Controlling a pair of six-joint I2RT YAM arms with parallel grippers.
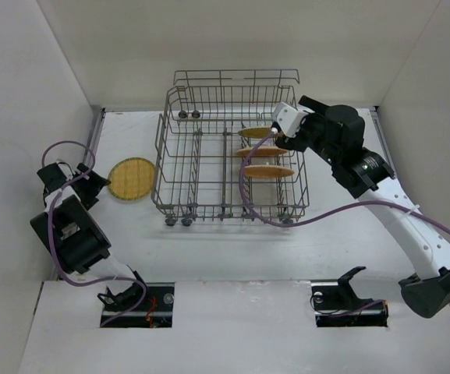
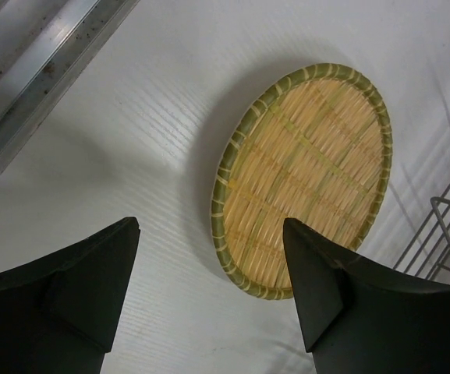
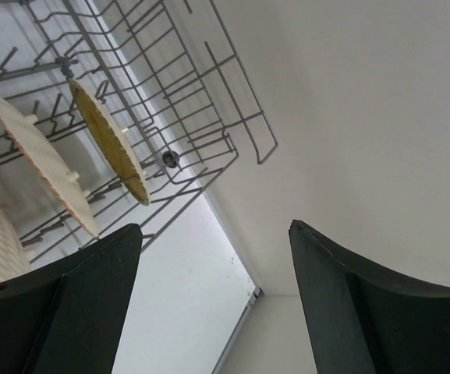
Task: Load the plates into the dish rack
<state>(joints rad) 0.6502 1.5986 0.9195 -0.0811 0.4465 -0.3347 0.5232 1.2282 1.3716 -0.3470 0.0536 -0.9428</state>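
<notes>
Lying flat on the white counter [image 1: 209,257] just left of the grey wire dish rack [image 1: 236,78], one round woven yellow-tan plate [image 2: 302,179] sits ahead of the left gripper [image 2: 209,230], its jaws spread and empty (the right gripper [image 3: 215,234], also spread, is farther away).

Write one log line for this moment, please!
dish rack: three plates standing | fourth plate: flat on table | left gripper: open | right gripper: open

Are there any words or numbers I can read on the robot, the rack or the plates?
None that can be read.
The dish rack, the loose woven plate and the plates in the rack bear no writing.
A pale patch on the left arm is too small to read.
</notes>
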